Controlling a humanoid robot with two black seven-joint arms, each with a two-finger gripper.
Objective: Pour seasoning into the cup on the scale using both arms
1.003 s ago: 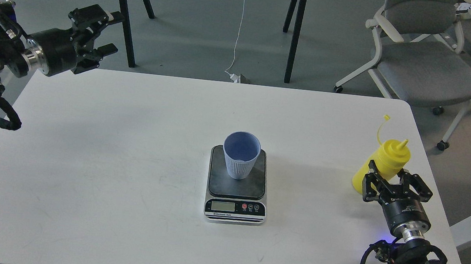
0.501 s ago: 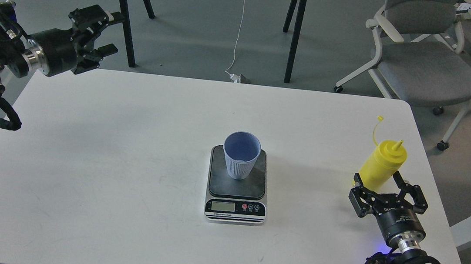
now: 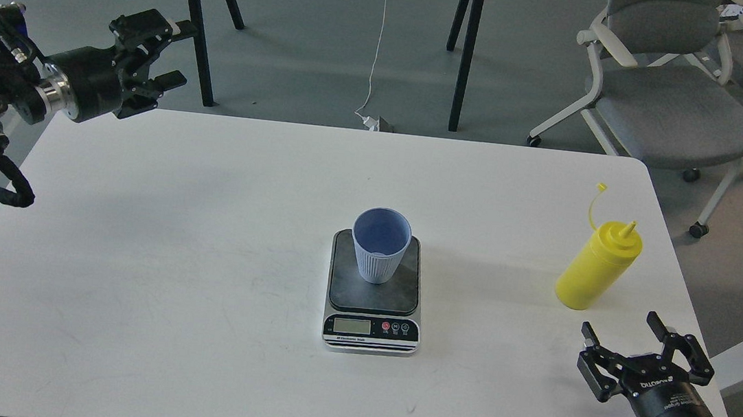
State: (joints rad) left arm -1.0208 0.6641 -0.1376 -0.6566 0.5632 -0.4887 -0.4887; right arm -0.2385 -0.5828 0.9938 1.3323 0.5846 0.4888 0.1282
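The light blue ribbed cup stands upright on the dark plate of the scale at the table's middle. The yellow seasoning bottle stands upright at the right side of the table, its small cap hanging off on its tether. My right gripper is open and empty, below the bottle near the front right corner and apart from it. My left gripper is open and empty, held above the table's far left corner.
The white table ends close to the right of the bottle. Grey office chairs stand beyond the far right corner. Black table legs and a white cable are on the floor behind.
My right gripper has let go of the bottle and drawn back toward the front right corner. The bottle still stands upright. The left arm barely moved.
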